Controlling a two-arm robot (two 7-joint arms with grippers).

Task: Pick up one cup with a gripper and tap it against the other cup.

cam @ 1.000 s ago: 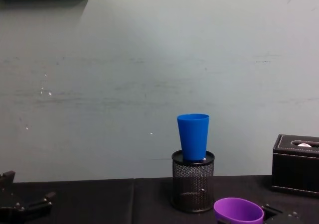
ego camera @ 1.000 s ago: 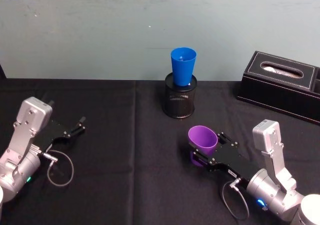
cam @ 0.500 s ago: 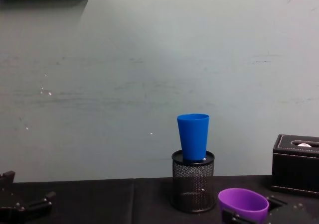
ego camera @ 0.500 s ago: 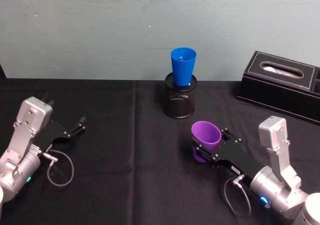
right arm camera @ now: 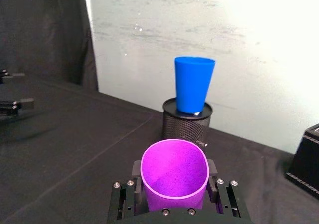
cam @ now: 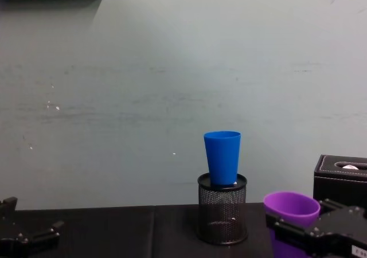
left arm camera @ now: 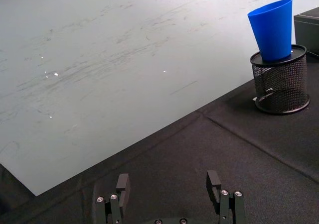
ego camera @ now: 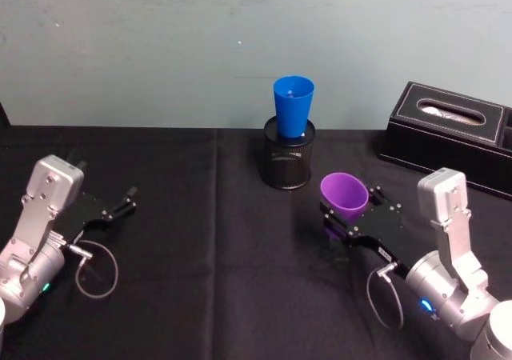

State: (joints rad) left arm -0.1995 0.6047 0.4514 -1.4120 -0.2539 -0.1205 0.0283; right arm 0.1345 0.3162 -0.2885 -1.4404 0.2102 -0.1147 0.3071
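You can see the right gripper [ego camera: 346, 218] closed on the purple cup [ego camera: 345, 195], which it holds upright above the black table [ego camera: 200, 264]. The cup is at about 4 o'clock from the blue cup [ego camera: 293, 104], near but apart. The blue cup stands on the upturned mesh pen holder [ego camera: 287, 166]. The left gripper [ego camera: 125, 202] rests at 9 o'clock, jaws apart and empty.

My arms [ego camera: 452, 232] silver-grey, boxy wrists, looped light-grey cables [ego camera: 80, 252]; left tool [left arm camera: 168, 184], right tool [ego camera: 347, 208] flat black, silver-screwed; right white-labelled.
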